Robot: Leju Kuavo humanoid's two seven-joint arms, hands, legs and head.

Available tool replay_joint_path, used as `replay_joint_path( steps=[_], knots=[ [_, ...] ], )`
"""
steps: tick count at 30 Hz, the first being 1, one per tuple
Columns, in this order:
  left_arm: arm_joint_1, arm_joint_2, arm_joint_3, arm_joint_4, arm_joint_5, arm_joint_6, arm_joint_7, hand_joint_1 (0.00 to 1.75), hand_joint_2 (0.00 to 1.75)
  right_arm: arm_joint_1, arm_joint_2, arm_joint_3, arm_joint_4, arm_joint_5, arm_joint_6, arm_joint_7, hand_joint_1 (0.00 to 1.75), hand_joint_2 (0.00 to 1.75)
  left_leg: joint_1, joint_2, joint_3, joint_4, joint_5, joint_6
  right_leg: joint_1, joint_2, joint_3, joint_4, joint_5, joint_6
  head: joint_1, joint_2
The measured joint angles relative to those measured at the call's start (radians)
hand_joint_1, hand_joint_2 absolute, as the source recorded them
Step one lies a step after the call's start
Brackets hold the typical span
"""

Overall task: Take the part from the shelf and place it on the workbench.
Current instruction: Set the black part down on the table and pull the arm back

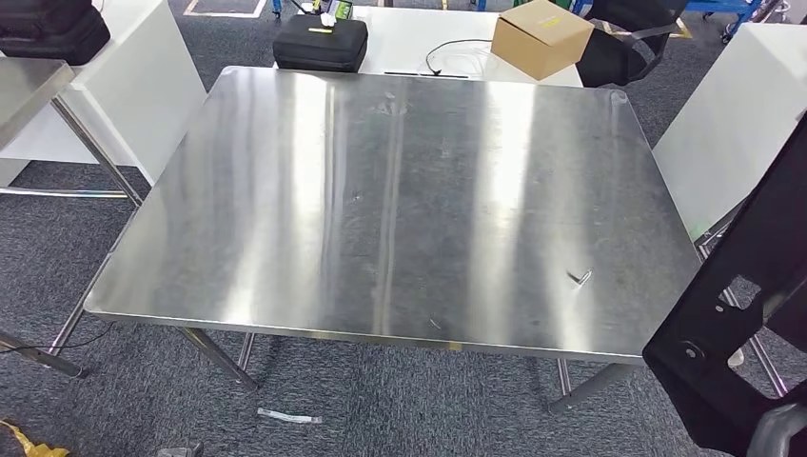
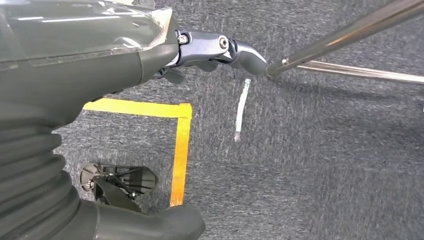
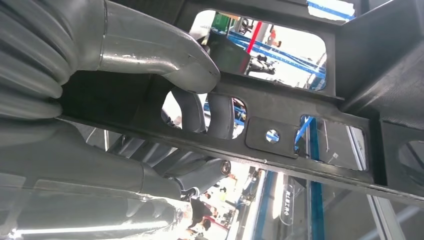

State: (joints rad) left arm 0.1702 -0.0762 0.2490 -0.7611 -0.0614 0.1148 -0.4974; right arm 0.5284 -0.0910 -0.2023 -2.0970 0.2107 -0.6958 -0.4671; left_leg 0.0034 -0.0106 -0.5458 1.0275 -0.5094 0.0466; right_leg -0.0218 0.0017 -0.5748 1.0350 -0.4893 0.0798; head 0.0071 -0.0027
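Steel surface (image 1: 400,190) spreads ahead, and the black part (image 1: 738,314) hangs just off its near right corner, not yet over it. Right hand (image 3: 150,100) is clamped on the part's bar, thumb over one face, fingers hooked through a slot, long axis running up and away from the hand. Surface lies forward-left of that hand. Left hand (image 2: 220,52) hangs low over the carpet, holding nothing, fingers loosely curled.
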Motion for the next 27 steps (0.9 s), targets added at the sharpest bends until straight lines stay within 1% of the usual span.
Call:
replay_joint_path(
  steps=[1, 2, 4, 5, 6, 7, 8, 9, 10, 11, 12, 13, 14, 15, 16, 17, 18, 20, 22, 27],
  knots=[
    [-0.001, 0.000, -0.001, 0.000, 0.000, 0.000, 0.000, 0.00, 1.75, -0.001, -0.001, 0.000, 0.000, 0.000, 0.000, 0.000, 1.75, 1.75, -0.002, 0.000, 0.001, 0.000, -0.002, -0.005, 0.004, 0.000, 0.008, -0.017, 0.007, -0.008, 0.000, 0.000],
    [-0.002, 0.000, -0.003, 0.001, 0.000, 0.000, 0.000, 0.00, 1.75, -0.002, -0.002, 0.000, 0.001, 0.001, 0.000, 0.000, 1.75, 1.75, -0.003, 0.000, 0.003, -0.002, -0.004, -0.010, 0.009, 0.000, 0.010, -0.018, 0.010, -0.015, -0.001, 0.000],
    [-0.005, 0.001, -0.005, 0.002, 0.001, 0.000, 0.000, 0.00, 1.75, -0.002, -0.002, 0.000, 0.001, 0.002, 0.000, 0.001, 1.75, 1.75, -0.001, 0.001, 0.003, 0.002, -0.009, -0.019, 0.001, 0.001, 0.014, -0.022, 0.013, -0.027, -0.001, 0.000],
    [-0.007, 0.001, -0.006, 0.002, 0.001, 0.000, 0.000, 0.00, 1.75, -0.002, -0.002, 0.000, 0.001, 0.004, 0.000, 0.001, 1.75, 1.75, 0.001, 0.002, -0.004, 0.020, -0.021, -0.023, -0.003, 0.001, 0.016, -0.025, 0.013, -0.034, -0.002, 0.000],
    [-0.009, 0.002, -0.007, 0.002, 0.001, 0.000, 0.000, 0.00, 1.75, -0.003, -0.002, 0.000, 0.001, 0.005, 0.000, 0.001, 1.75, 1.75, 0.003, 0.003, -0.020, 0.057, -0.042, -0.028, -0.008, 0.000, 0.019, -0.027, 0.013, -0.042, -0.003, 0.000],
    [-0.010, 0.002, -0.008, 0.003, 0.001, 0.000, 0.000, 0.00, 1.75, -0.004, -0.002, 0.001, 0.001, 0.006, 0.000, 0.001, 1.75, 1.75, 0.005, 0.004, -0.048, 0.113, -0.070, -0.032, -0.008, -0.001, 0.021, -0.027, 0.012, -0.048, -0.004, 0.000],
    [-0.011, 0.002, -0.008, 0.004, 0.002, 0.000, 0.000, 0.00, 1.75, -0.004, -0.001, 0.001, 0.001, 0.007, 0.000, 0.001, 1.75, 1.75, 0.006, 0.004, -0.083, 0.179, -0.099, -0.035, -0.007, -0.002, 0.022, -0.027, 0.010, -0.053, -0.005, 0.000],
    [-0.011, 0.002, -0.008, 0.006, 0.003, 0.000, 0.000, 0.00, 1.75, -0.004, -0.001, 0.002, 0.001, 0.008, 0.000, 0.002, 1.75, 1.75, 0.008, 0.004, -0.116, 0.237, -0.118, -0.039, -0.007, -0.002, 0.023, -0.027, 0.009, -0.056, -0.005, 0.000],
    [-0.010, 0.003, -0.008, 0.008, 0.005, 0.001, 0.000, 0.00, 1.75, -0.004, -0.001, 0.002, 0.001, 0.009, 0.000, 0.002, 1.75, 1.75, 0.010, 0.004, -0.138, 0.270, -0.122, -0.042, -0.007, -0.002, 0.024, -0.027, 0.008, -0.057, -0.005, 0.000],
    [-0.011, 0.003, -0.008, 0.011, 0.007, 0.001, 0.000, 0.00, 1.75, -0.005, -0.001, 0.003, 0.002, 0.011, 0.000, 0.004, 1.75, 1.75, 0.012, 0.005, -0.141, 0.266, -0.105, -0.045, -0.008, -0.002, 0.026, -0.027, 0.007, -0.057, -0.005, 0.000],
    [-0.011, 0.004, -0.008, 0.012, 0.009, 0.002, 0.000, 0.00, 1.75, -0.005, -0.001, 0.003, 0.002, 0.012, 0.000, 0.006, 1.75, 1.75, 0.015, 0.006, -0.126, 0.225, -0.072, -0.046, -0.009, -0.001, 0.029, -0.026, 0.005, -0.055, -0.005, 0.000],
    [-0.012, 0.005, -0.008, 0.013, 0.010, 0.002, 0.000, 0.00, 1.75, -0.005, -0.001, 0.004, 0.003, 0.014, 0.000, 0.007, 1.75, 1.75, 0.019, 0.007, -0.097, 0.161, -0.034, -0.047, -0.010, -0.001, 0.032, -0.026, 0.003, -0.052, -0.006, 0.000],
    [-0.013, 0.006, -0.009, 0.014, 0.010, 0.002, 0.000, 0.00, 1.75, -0.006, -0.001, 0.004, 0.003, 0.016, 0.000, 0.009, 1.75, 1.75, 0.022, 0.008, -0.066, 0.095, -0.006, -0.047, -0.007, 0.000, 0.034, -0.024, -0.001, -0.047, -0.006, 0.000],
    [-0.014, 0.006, -0.010, 0.014, 0.011, 0.003, 0.000, 0.00, 1.75, -0.007, -0.001, 0.004, 0.003, 0.018, 0.000, 0.012, 1.75, 1.75, 0.022, 0.007, -0.043, 0.047, 0.010, -0.045, -0.004, 0.001, 0.034, -0.023, -0.004, -0.041, -0.006, 0.000],
    [-0.015, 0.007, -0.011, 0.015, 0.012, 0.003, 0.000, 0.00, 1.75, -0.008, -0.001, 0.005, 0.003, 0.021, 0.000, 0.014, 1.75, 1.75, 0.021, 0.005, -0.031, 0.021, 0.014, -0.040, -0.001, 0.001, 0.033, -0.023, -0.007, -0.035, -0.005, 0.000],
    [-0.016, 0.007, -0.012, 0.016, 0.013, 0.003, -0.001, 0.00, 1.75, -0.009, -0.002, 0.006, 0.003, 0.024, 0.000, 0.016, 1.75, 1.75, 0.017, 0.004, -0.028, 0.012, 0.011, -0.034, 0.001, 0.001, 0.032, -0.025, -0.007, -0.028, -0.004, 0.000],
    [-0.015, 0.007, -0.013, 0.017, 0.015, 0.003, -0.001, 0.00, 1.75, -0.010, -0.002, 0.007, 0.003, 0.026, 0.000, 0.018, 1.75, 1.75, 0.014, 0.002, -0.027, 0.010, 0.014, -0.026, 0.001, 0.002, 0.033, -0.029, -0.007, -0.023, -0.004, 0.000],
    [-0.016, 0.008, -0.014, 0.018, 0.018, 0.004, -0.002, 0.00, 1.75, -0.011, -0.006, 0.011, 0.004, 0.029, 0.000, 0.019, 1.75, 1.75, 0.010, 0.002, -0.025, 0.002, 0.019, -0.018, 0.000, 0.002, 0.038, -0.037, -0.003, -0.027, -0.003, 0.000],
    [-0.016, 0.008, -0.016, 0.020, 0.021, 0.006, -0.003, 0.00, 1.75, -0.014, -0.013, 0.017, 0.008, 0.033, 0.000, 0.021, 1.75, 1.75, 0.008, 0.002, -0.024, -0.001, 0.022, -0.017, 0.000, 0.002, 0.042, -0.044, -0.002, -0.037, -0.002, 0.000],
    [-0.016, 0.009, -0.020, 0.023, 0.022, 0.008, -0.003, 0.00, 1.75, -0.020, -0.025, 0.030, 0.018, 0.038, 0.000, 0.024, 1.75, 1.75, 0.006, 0.001, -0.023, 0.000, 0.018, -0.010, -0.001, 0.002, 0.050, -0.056, 0.000, -0.034, -0.002, 0.000]
  ],
)
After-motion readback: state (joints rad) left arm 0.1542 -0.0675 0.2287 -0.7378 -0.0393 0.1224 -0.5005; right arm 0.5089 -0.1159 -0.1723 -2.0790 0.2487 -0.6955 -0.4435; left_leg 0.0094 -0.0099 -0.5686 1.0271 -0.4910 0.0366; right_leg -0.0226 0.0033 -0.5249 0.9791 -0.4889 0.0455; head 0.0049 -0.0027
